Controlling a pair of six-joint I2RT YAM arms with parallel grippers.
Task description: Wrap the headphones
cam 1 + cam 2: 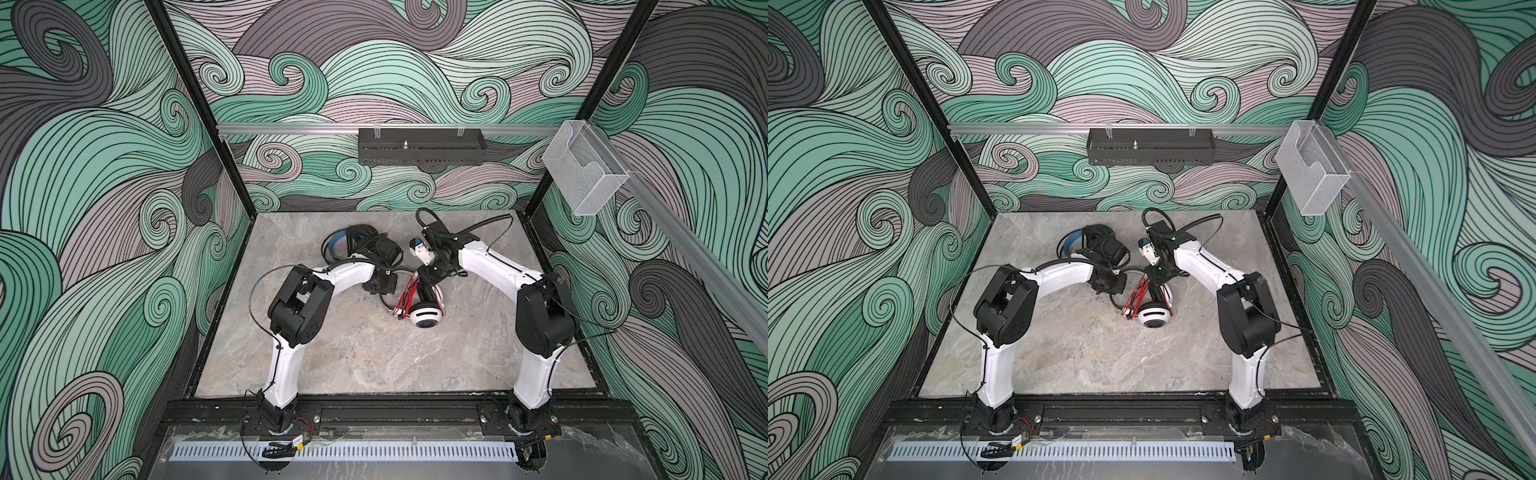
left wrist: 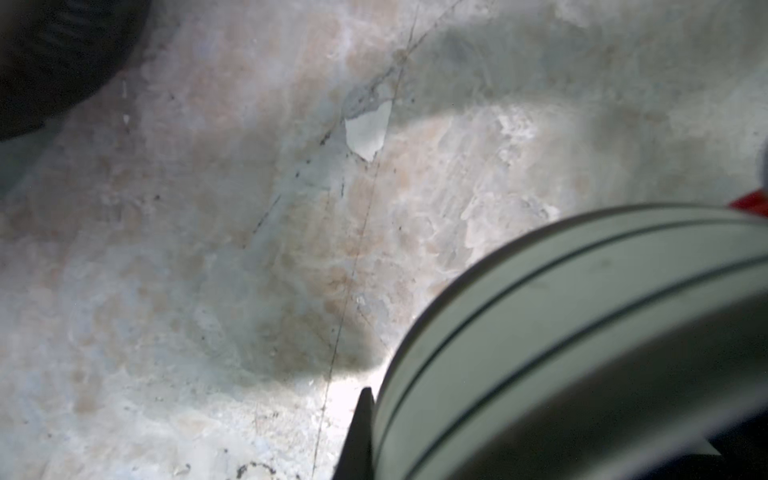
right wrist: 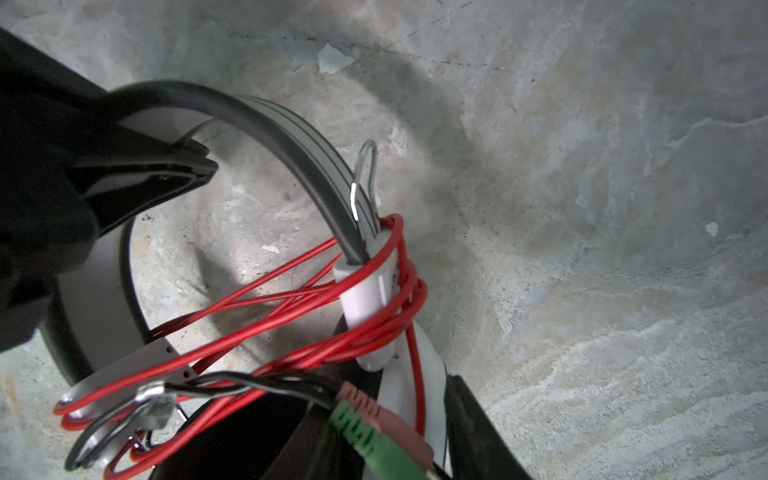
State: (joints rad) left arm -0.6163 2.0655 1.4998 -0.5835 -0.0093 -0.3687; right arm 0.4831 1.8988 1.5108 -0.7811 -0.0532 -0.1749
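Black headset (image 1: 365, 245) lies just beyond your left tool (image 1: 376, 286); its cord wrap can't be judged. Left tool is closed, pinching the headband (image 2: 582, 311) of the white-and-black headset (image 1: 424, 320), which rests on the table (image 1: 332, 353) between both tools. Red cord (image 3: 291, 299) loops its frame, with the plugs (image 3: 374, 424) loose at your right tool (image 1: 422, 286). Its jaws stand partly apart, gripping nothing visible. Risk: the plugs are untucked, so the loops could slacken and unwind.

Top views evenly bright; wrist views shadowed, near headphones (image 2: 582, 311) seemingly blurred.
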